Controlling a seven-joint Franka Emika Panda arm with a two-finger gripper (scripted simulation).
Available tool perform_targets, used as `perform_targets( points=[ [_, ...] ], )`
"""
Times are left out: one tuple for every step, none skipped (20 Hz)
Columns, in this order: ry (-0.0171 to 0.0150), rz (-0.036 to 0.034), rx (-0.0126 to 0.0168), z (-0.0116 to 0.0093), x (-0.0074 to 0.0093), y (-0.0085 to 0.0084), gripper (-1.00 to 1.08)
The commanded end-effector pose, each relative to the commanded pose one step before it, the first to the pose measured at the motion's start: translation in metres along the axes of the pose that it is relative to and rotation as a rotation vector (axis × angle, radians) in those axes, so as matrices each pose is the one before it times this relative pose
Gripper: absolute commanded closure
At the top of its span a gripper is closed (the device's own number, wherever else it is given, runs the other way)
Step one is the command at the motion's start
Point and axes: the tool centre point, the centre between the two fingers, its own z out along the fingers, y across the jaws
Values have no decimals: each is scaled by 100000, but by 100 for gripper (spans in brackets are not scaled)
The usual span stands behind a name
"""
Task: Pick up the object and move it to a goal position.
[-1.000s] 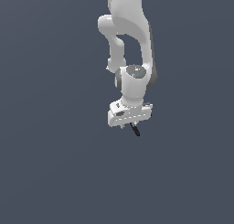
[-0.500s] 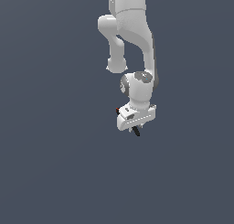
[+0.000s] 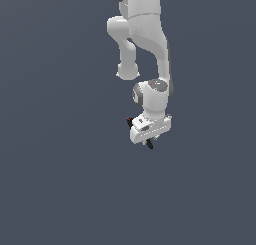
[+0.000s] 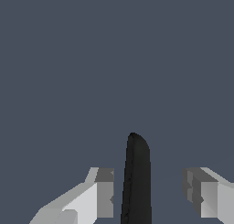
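The object [image 3: 149, 144] is a thin black piece poking out below the white hand in the exterior view, and a small red-tipped arm of it [image 3: 129, 121] shows beside the hand on that view's left. My gripper [image 3: 149, 140] is open around the object and does not hold it yet. In the wrist view the object [image 4: 136, 182] is a dark rounded bar running between the two fingers [image 4: 104, 193]. My gripper [image 4: 150, 184] shows a gap on either side of the bar there, so the fingers are not touching it.
Only a plain dark grey background surrounds the white arm [image 3: 150, 34] in both views. No table edge, container or other object shows.
The hand has shifted toward the exterior view's right and slightly down, turning at the wrist. The black object has stayed where it was.
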Motion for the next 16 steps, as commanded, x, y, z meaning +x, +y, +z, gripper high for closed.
perform_targets(
  points=[
    [1, -44, -2, 348, -15, -13, -20],
    [0, 0, 0, 276, -9, 11, -20],
    [39, -56, -6, 313, 0, -20, -20],
    [38, -57, -7, 376, -6, -18, -20],
    [0, 0, 0, 400, -24, 15, -20],
    [62, -101, -16, 300, 2, -46, -20],
    [0, 0, 0, 278, -21, 10, -20],
    [0, 0, 0, 216, -18, 8, -20],
    [33, -60, -11, 133, 1, -29, -20],
    [0, 0, 0, 93, -8, 3, -20],
    [0, 0, 0, 31, -3, 1, -20],
    [0, 0, 0, 0, 0, 0, 108],
    [0, 0, 0, 0, 0, 0, 108],
    [0, 0, 0, 0, 0, 0, 108],
    [0, 0, 0, 0, 0, 0, 108],
    [0, 0, 0, 0, 0, 0, 108]
  ],
)
